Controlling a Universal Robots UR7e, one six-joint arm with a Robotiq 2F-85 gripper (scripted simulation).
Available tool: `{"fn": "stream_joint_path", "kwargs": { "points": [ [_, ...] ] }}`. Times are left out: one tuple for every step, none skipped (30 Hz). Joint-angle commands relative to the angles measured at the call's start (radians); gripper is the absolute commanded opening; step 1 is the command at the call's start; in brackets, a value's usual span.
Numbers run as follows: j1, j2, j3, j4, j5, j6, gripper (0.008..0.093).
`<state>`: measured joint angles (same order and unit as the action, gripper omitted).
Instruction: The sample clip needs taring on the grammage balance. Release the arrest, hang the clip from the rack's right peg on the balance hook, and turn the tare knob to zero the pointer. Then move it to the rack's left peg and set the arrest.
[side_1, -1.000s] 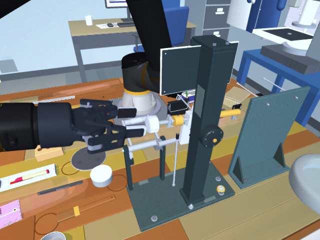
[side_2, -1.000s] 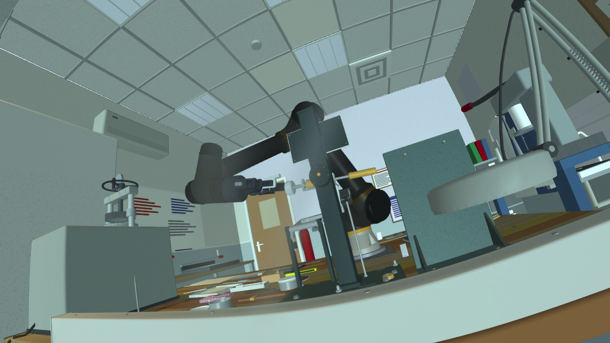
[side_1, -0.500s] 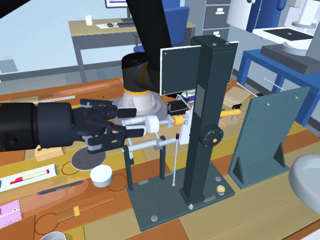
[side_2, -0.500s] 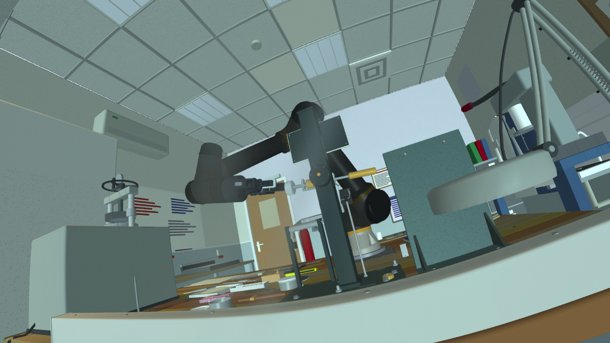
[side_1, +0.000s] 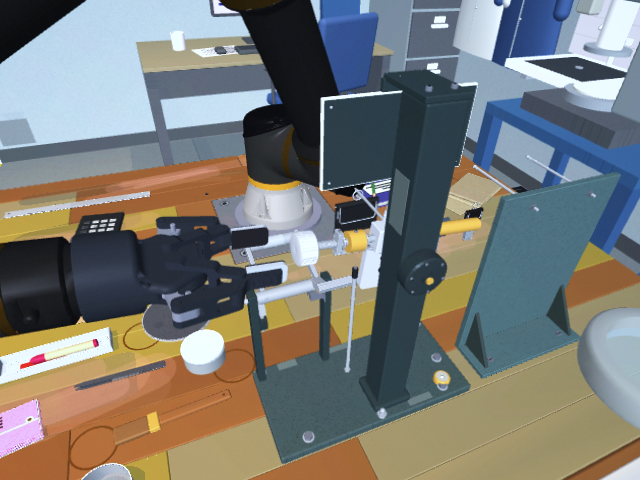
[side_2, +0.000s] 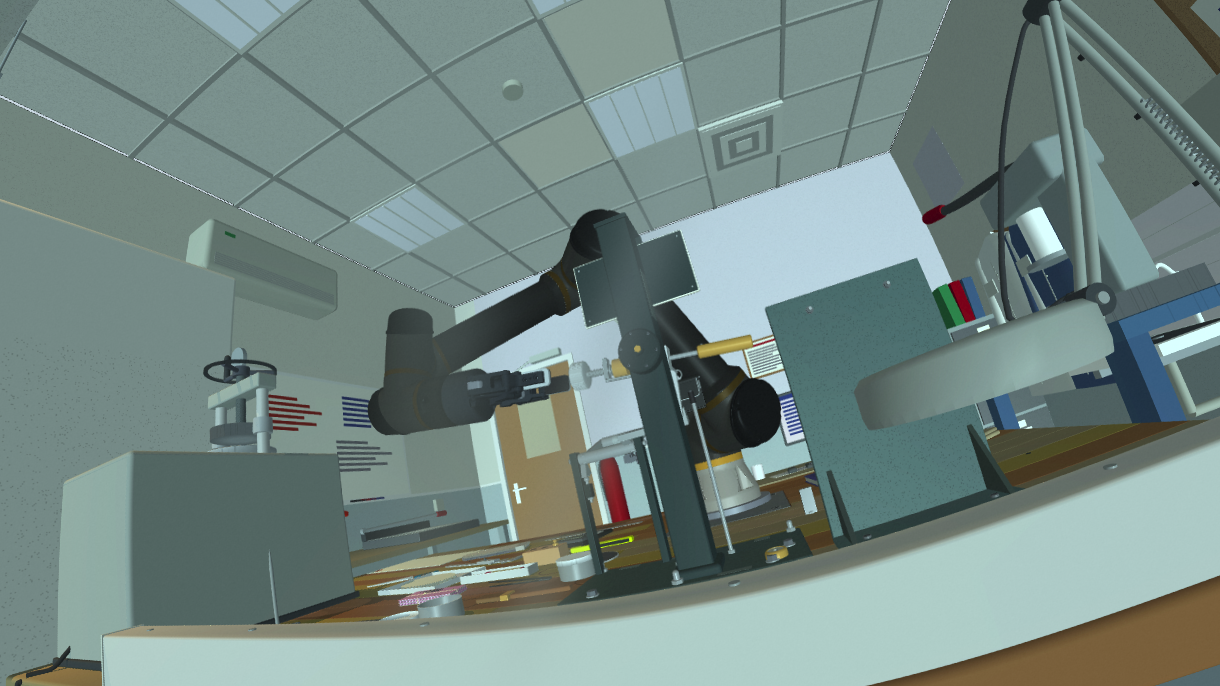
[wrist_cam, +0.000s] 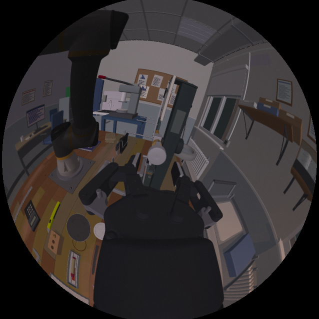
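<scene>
My gripper (side_1: 261, 254) reaches in level from the left and stands open and empty just short of the white tare knob (side_1: 304, 248), which sits on the end of the balance's beam beside a yellow collar (side_1: 355, 241). The dark balance column (side_1: 413, 232) rises from a grey base plate (side_1: 356, 392) and carries a dial plate (side_1: 359, 139) and a round black knob (side_1: 421, 271). A yellow counterweight (side_1: 460, 227) sticks out behind the column. Below my fingers is the rack's crossbar (side_1: 300, 290) on two posts. A thin rod (side_1: 351, 320) stands by the column. I cannot make out the sample clip.
A white round tub (side_1: 203, 351) sits on the bench under my wrist, next to a grey disc (side_1: 160, 323). A calculator (side_1: 101, 223), rulers and a pen tray (side_1: 57, 354) lie further left. A grey-green upright panel (side_1: 537, 268) stands right of the balance.
</scene>
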<state>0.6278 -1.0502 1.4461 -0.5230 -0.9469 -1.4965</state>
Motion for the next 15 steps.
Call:
{"fn": "stream_joint_path", "kwargs": {
  "points": [
    [0.000, -0.001, 0.000, 0.000, 0.000, 0.000, 0.0640],
    [0.000, -0.001, 0.000, 0.000, 0.000, 0.000, 0.0640],
    [0.000, -0.001, 0.001, 0.000, 0.000, 0.000, 0.0640],
    [0.001, -0.002, 0.001, 0.000, 0.001, 0.000, 0.0640],
    [0.001, -0.002, 0.002, -0.001, 0.001, 0.000, 0.0640],
    [0.001, -0.002, 0.002, -0.001, 0.001, 0.000, 0.0640],
    [0.001, -0.003, 0.003, -0.001, 0.001, 0.000, 0.0640],
    [0.002, -0.003, 0.004, -0.002, 0.002, 0.000, 0.0640],
    [0.002, -0.003, 0.005, -0.002, 0.002, 0.000, 0.0640],
    [0.002, -0.004, 0.006, -0.002, 0.002, 0.000, 0.0640],
    [0.003, -0.004, 0.007, -0.003, 0.003, 0.000, 0.0640],
    [0.003, -0.005, 0.008, -0.003, 0.003, 0.000, 0.0640],
    [0.004, -0.006, 0.009, -0.004, 0.004, 0.000, 0.0640],
    [0.004, -0.006, 0.011, -0.005, 0.004, 0.000, 0.0640],
    [0.005, -0.007, 0.012, -0.005, 0.005, 0.000, 0.0640]
  ]
}}
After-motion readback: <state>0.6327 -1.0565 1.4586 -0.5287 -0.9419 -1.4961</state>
